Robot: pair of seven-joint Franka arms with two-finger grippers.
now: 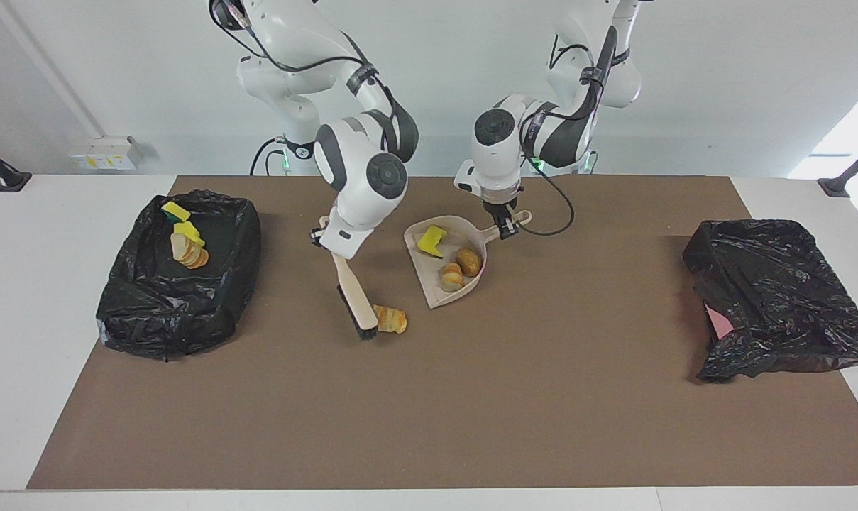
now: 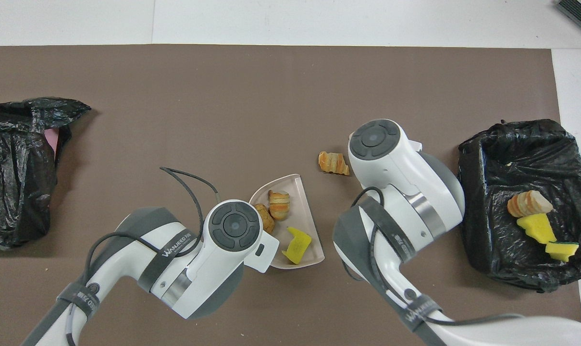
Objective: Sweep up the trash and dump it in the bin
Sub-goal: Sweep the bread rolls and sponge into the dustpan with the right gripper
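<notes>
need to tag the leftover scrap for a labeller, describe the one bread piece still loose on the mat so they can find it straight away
On the brown mat, find the beige dustpan near the middle. Just off its open edge, farther from the robots, lies a striped orange-brown bread chunk, right at the brush head. It alone lies on bare mat; the other scraps sit in the dustpan or the black-lined bin.

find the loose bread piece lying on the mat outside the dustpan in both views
Facing view: loose bread piece lies at centre, touching the brush head.
Overhead view: it lies at centre, beside the right arm's wrist.
Shared landmark: the dustpan, nearer the robots.
</notes>
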